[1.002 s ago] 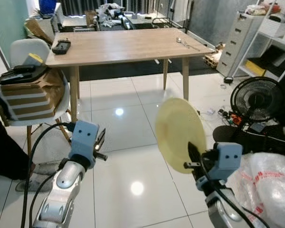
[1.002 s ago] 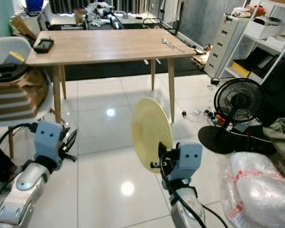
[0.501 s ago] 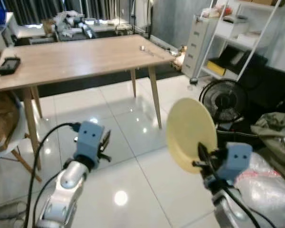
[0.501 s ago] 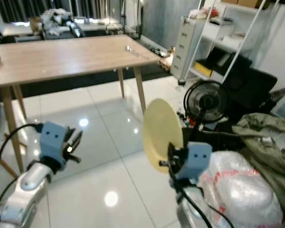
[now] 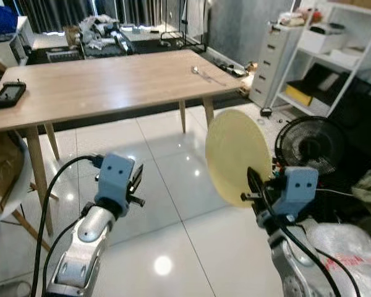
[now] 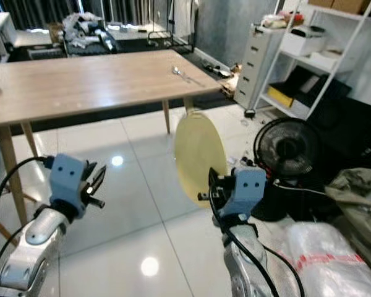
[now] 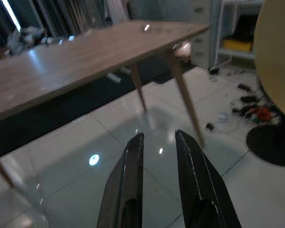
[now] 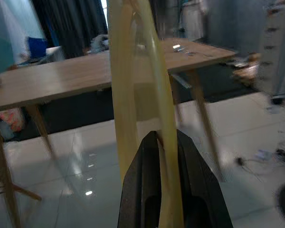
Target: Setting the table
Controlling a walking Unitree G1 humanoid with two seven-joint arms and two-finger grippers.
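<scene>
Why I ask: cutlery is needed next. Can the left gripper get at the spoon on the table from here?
Probably not yet. The spoon lies at the table's far end, while the left gripper hangs high over the floor, short of the table.

the yellow plate [image 8: 133, 95] runs off the right wrist view's top edge; the cutlery [image 5: 201, 72] on the wooden table [image 5: 99, 86] is too small to identify.

Matt pale-yellow plate [image 5: 237, 156], smooth wood-grain table [image 5: 105, 83], glossy white floor tiles [image 5: 167, 185], metal spoon [image 5: 196, 70]
</scene>
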